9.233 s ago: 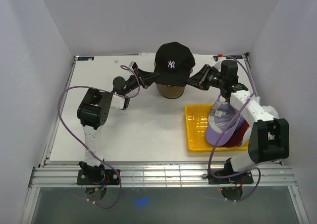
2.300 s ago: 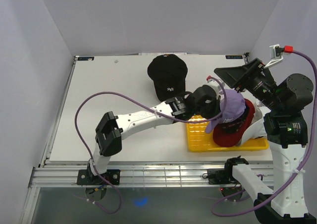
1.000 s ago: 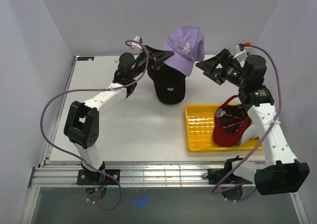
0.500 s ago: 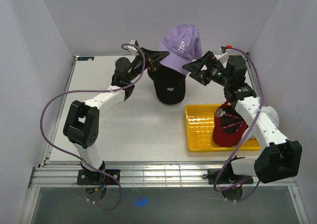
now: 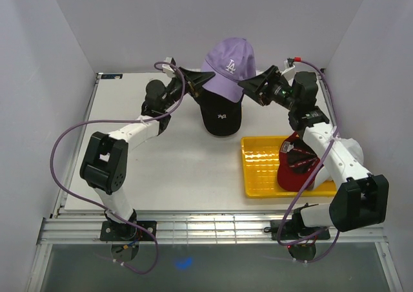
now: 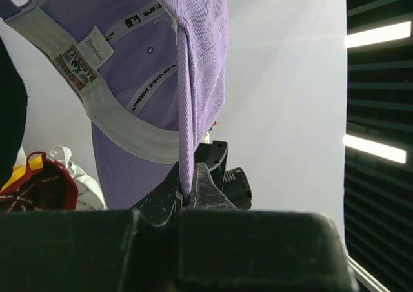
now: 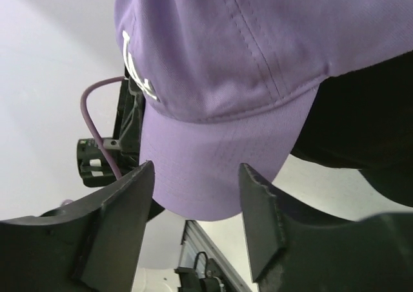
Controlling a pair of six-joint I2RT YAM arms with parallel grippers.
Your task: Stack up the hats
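Observation:
The lavender hat (image 5: 226, 61) hangs above the black hat (image 5: 220, 113), which sits at the table's back middle. My left gripper (image 5: 191, 74) is shut on the lavender hat's edge (image 6: 184, 176) from the left and holds it up. My right gripper (image 5: 248, 84) is open at the hat's right side, its jaws spread on either side of the lavender brim (image 7: 213, 169) without touching it. The red hat (image 5: 298, 167) lies in the yellow tray with a white hat (image 5: 352, 155) behind it. The tan hat is hidden.
The yellow tray (image 5: 264, 166) stands at the right front of the table. Purple cables loop from both arms. White walls enclose the table on three sides.
The lavender hat has been lifted out of the yellow tray and now hangs above the black hat. My right gripper has moved left up to the hat's brim. My left gripper keeps its hold.

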